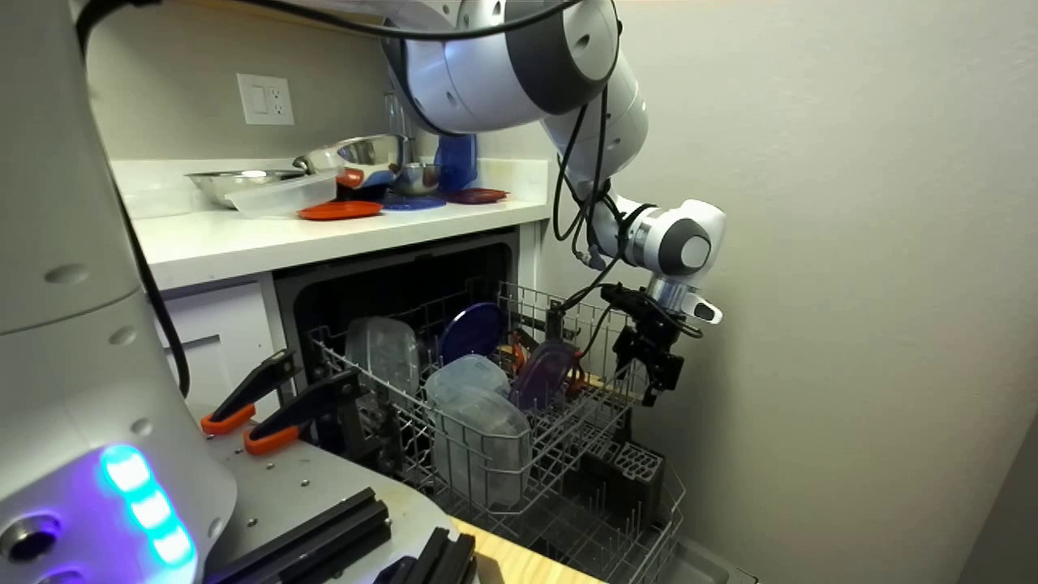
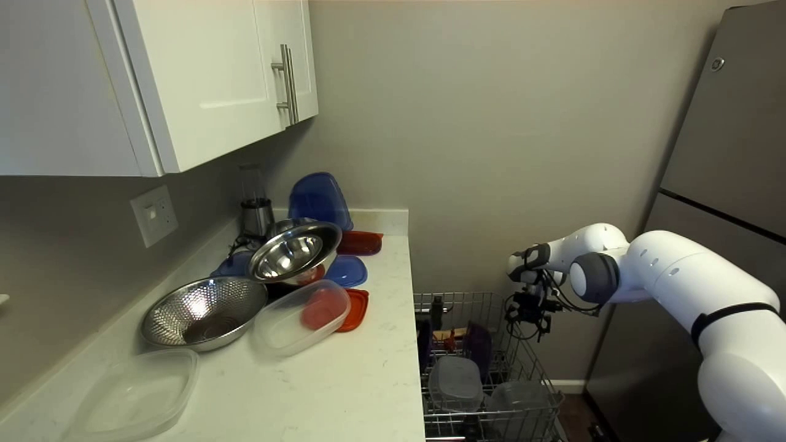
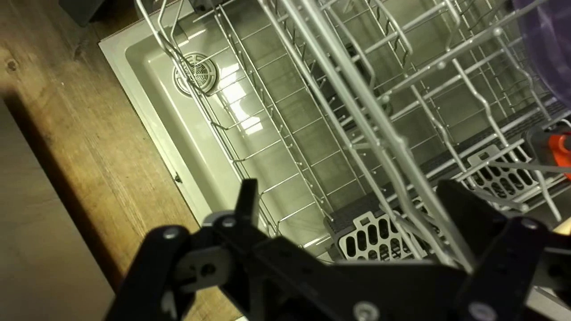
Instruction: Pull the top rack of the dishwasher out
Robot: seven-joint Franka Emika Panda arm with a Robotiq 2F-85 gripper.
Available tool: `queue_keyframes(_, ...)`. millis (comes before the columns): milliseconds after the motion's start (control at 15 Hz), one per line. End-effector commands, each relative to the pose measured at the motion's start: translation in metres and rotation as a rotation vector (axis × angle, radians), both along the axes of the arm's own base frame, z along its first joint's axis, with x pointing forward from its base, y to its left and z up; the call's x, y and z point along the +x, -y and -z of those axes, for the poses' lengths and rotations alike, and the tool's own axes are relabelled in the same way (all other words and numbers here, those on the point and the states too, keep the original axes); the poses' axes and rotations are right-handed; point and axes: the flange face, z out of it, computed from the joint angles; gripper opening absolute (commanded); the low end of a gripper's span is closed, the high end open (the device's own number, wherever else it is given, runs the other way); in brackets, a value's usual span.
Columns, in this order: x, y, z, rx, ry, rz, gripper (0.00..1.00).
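The top rack is a grey wire basket, pulled well out of the dishwasher (image 1: 397,264) with its dark cavity behind. The rack shows in both exterior views (image 1: 486,436) (image 2: 533,362), holding clear containers and dark lids. My gripper (image 1: 636,381) is at its front rail, towards the wall; it also shows in an exterior view (image 2: 529,319). In the wrist view the gripper (image 3: 353,191) is open, with its black fingers wide apart. The rack's front rail (image 3: 379,117) runs between them, close to the right finger. I cannot tell whether it touches.
The lower rack (image 3: 252,165) is also out over the lowered door (image 3: 142,84), with a grey cutlery basket (image 1: 636,470). A wall (image 1: 811,324) stands beside the gripper. A fridge (image 2: 675,319) is behind the arm. The counter (image 2: 368,368) holds bowls, lids and containers.
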Motion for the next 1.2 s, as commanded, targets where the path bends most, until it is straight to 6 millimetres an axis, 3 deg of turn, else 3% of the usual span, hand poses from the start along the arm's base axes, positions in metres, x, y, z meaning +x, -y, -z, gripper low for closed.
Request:
queue_keyframes(0,-0.003,0.036,-0.011,-0.070,0.026,0.101,1.00)
queue_keyframes(467,-0.019,0.078,-0.017,-0.086,-0.002,0.202,1.00)
queue_keyframes(533,-0.021,0.074,-0.015,-0.054,-0.019,0.201,1.00)
queue_keyframes(667,-0.015,0.043,-0.018,0.032,-0.044,0.123,1.00)
queue_keyframes(1000,0.012,-0.024,-0.052,0.096,0.007,-0.081,1.00)
queue_keyframes(1133,0.019,-0.040,-0.066,0.079,0.015,-0.143,1.00)
